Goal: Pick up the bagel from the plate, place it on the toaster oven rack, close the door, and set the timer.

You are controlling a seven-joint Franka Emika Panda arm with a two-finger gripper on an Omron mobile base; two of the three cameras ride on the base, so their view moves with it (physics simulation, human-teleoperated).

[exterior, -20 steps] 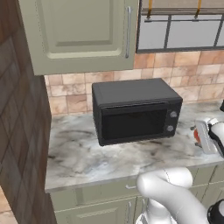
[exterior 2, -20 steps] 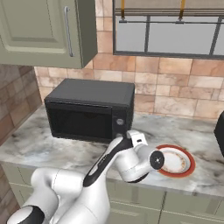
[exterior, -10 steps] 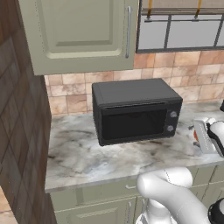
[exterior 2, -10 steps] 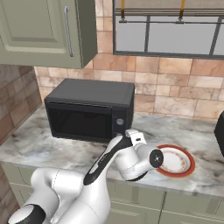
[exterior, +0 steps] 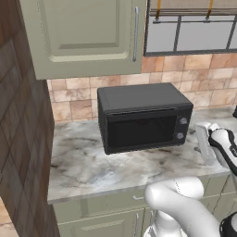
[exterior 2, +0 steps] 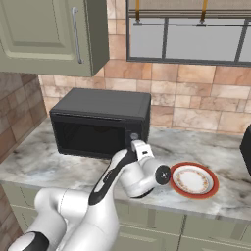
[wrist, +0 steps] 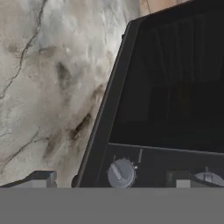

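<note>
The black boxy toaster oven (exterior 2: pixel 100 121) sits shut on the marble counter (exterior: pixel 88 164). The round white plate with a red-orange rim (exterior 2: pixel 194 180) is bare (no bread on it). The gripper (wrist: pixel 111 178) faces 2 grey knobs (wrist: pixel 120 173), fingers wide apart, gripping nothing.

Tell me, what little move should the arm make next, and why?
Probably ease the open claw onto the knob just ahead of it. The door already looks shut and the plate bare, so setting the timer seems to be what's left.

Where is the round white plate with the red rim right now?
In the right base view, the round white plate with the red-orange rim sits on the marble counter, right of the black toaster oven.
</note>
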